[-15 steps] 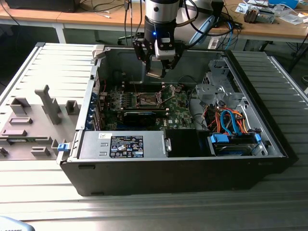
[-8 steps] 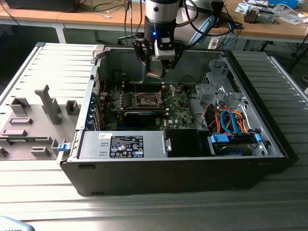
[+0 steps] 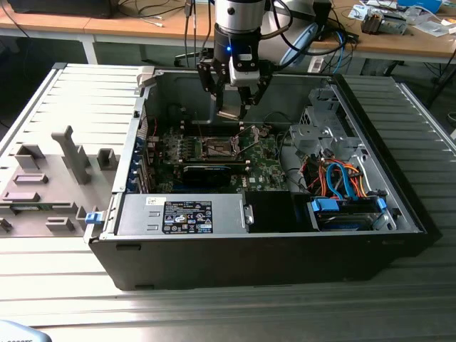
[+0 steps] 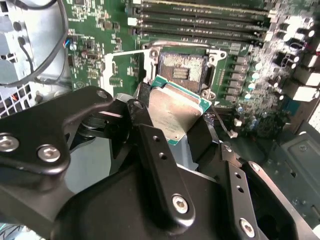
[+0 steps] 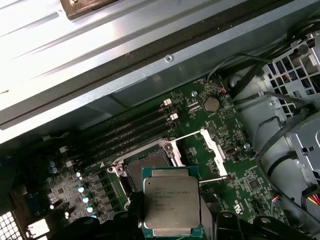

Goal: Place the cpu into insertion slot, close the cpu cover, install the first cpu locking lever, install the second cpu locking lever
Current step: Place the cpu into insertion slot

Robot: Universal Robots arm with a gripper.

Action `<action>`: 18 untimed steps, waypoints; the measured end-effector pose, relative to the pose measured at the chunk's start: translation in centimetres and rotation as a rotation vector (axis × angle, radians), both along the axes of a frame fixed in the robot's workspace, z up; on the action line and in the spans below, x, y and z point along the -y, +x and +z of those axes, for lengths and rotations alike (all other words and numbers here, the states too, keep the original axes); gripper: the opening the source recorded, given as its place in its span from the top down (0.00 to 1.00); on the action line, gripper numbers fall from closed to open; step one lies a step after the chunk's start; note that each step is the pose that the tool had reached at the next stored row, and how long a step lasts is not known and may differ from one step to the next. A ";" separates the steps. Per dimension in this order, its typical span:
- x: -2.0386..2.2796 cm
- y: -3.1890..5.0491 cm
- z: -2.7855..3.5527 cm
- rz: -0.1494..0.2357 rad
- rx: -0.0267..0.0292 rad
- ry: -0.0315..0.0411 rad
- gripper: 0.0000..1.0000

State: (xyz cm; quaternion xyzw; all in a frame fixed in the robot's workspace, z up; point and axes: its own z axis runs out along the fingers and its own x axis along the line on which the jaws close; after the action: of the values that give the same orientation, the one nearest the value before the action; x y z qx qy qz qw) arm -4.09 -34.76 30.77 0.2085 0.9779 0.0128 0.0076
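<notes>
My gripper (image 3: 234, 100) hangs inside the open computer case, shut on the cpu (image 3: 231, 112), a flat silver-topped chip with a green edge. In both wrist views the cpu (image 4: 172, 107) (image 5: 170, 205) sits between the black fingers (image 4: 150, 145), tilted, a little above and beside the insertion slot (image 4: 182, 70) (image 5: 150, 167). The slot (image 3: 219, 148) is bare, its contact field showing on the green board. The cpu cover (image 4: 112, 75) (image 5: 212, 150) stands swung open at one side of the slot, with thin lever rods raised beside it.
Memory slots (image 5: 130, 132) run along one side of the socket. A long black expansion card (image 3: 206, 173) and the labelled power-supply box (image 3: 187, 216) lie nearer the case front. Drive cage (image 3: 324, 132) and blue and orange cables (image 3: 342, 182) fill the exterior view's right. A grey fixture (image 3: 50, 178) lies outside.
</notes>
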 end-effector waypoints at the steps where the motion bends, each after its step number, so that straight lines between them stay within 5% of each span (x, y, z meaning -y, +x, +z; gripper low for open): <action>1: 0.00 0.00 0.00 0.000 -0.0001 -0.0009 0.45; 18: -0.01 0.00 -0.01 -0.020 0.0000 -0.0012 0.45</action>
State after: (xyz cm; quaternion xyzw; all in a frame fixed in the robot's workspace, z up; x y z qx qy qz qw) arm -4.10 -34.75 30.76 0.2181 0.9758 0.0121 0.0078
